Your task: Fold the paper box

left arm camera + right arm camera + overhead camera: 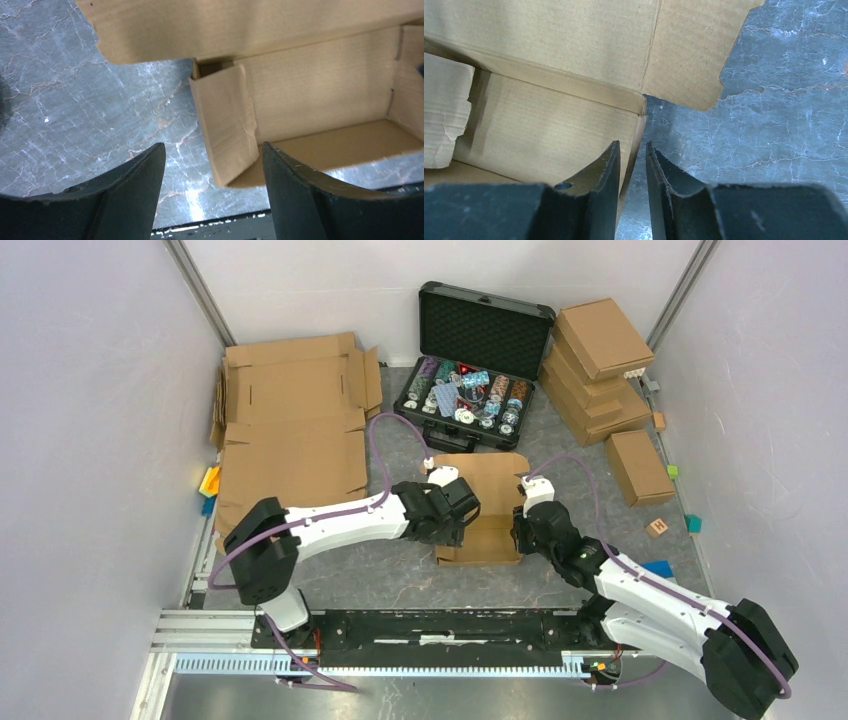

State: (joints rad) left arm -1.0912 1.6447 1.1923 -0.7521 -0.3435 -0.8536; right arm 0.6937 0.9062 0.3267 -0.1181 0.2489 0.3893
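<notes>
Although the top view takes in the whole worktop [400,580], it hides much of the paper box [492,480], which lies at the middle between the two arms. The left wrist covers part of its left side, and both pairs of fingertips are lost under their own wrists. Each wrist view cuts the box off at the frame edge, so its full outline shows nowhere. The left gripper [212,150] stands wide and holds nothing; a creased side flap [225,127], bent inward at the box's end, shows just beyond its fingers. The right gripper [632,146] is narrow, one finger [599,175] inside the box and the other outside, their tips open around the upright side wall [544,135]. There is one black case [485,330], open behind the box, and its contents are too small to count. Flat cardboard sheets [290,430] overlap at the rear left, so their number is unclear. A stack of closed brown boxes [600,350] sits at the rear right with one single box [638,465] beside it. A few small coloured blocks, partly cut off, lie along both edges.
</notes>
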